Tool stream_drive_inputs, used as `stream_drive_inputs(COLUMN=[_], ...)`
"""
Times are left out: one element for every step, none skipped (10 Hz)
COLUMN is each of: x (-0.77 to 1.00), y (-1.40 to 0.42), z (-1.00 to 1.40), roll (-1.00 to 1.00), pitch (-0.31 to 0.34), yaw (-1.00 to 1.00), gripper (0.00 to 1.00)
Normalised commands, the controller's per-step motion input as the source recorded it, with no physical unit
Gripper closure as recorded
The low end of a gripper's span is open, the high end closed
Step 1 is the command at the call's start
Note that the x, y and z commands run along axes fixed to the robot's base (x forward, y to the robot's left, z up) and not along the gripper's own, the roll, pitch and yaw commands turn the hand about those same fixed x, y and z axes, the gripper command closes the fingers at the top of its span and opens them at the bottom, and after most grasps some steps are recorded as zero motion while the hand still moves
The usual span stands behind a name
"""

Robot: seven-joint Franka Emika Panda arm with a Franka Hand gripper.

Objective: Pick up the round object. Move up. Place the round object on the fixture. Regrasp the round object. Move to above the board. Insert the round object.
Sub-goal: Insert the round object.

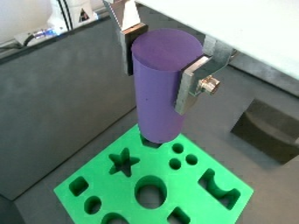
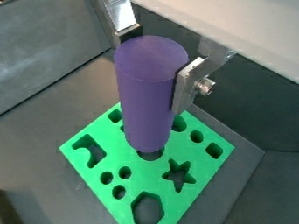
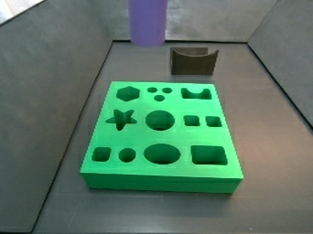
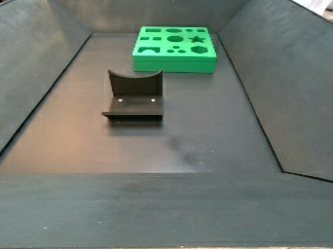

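In both wrist views the gripper [image 1: 163, 54] hangs above the board [image 1: 87, 188], its jaws closed on the round object [image 1: 158, 83], a smooth purple peg held upright with one silver finger [image 1: 194, 83] pressed flat against its side and the opposite finger [image 1: 131, 44] partly hidden behind it. The peg's lower end points down over the green slab, near its round holes; whether it touches the surface cannot be told. In a wrist view the fixture [image 1: 271, 129] sits on the dark floor off to one side, well apart from the board. In a side view the round object [image 3: 148, 20] shows as a purple column hanging above the far end of the board [image 3: 159, 172], clear of it, with the fixture [image 3: 192, 60] standing just beyond the board's far edge; the gripper itself is cut off there. In a side view from the opposite end, the fixture [image 4: 132, 98] lies in the middle of the floor and the board [image 4: 174, 61] rests farther back; neither peg nor gripper appears.
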Motion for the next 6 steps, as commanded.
stream_drive_inputs(x=[0.03, 0.03, 0.01, 0.02, 0.05, 0.06], y=[-0.19, -0.19, -0.19, -0.17, -0.16, -0.16], z=[-0.45, -0.45, -0.41, -0.37, -0.31, -0.29], roll=[0.00, 0.00, 0.00, 0.00, 0.00, 0.03], pitch=[-0.124, -0.124, -0.127, -0.114, -0.091, -0.071], yaw=[0.01, 0.01, 0.00, 0.00, 0.00, 0.00], gripper=[1.00, 1.00, 1.00, 1.00, 1.00, 1.00])
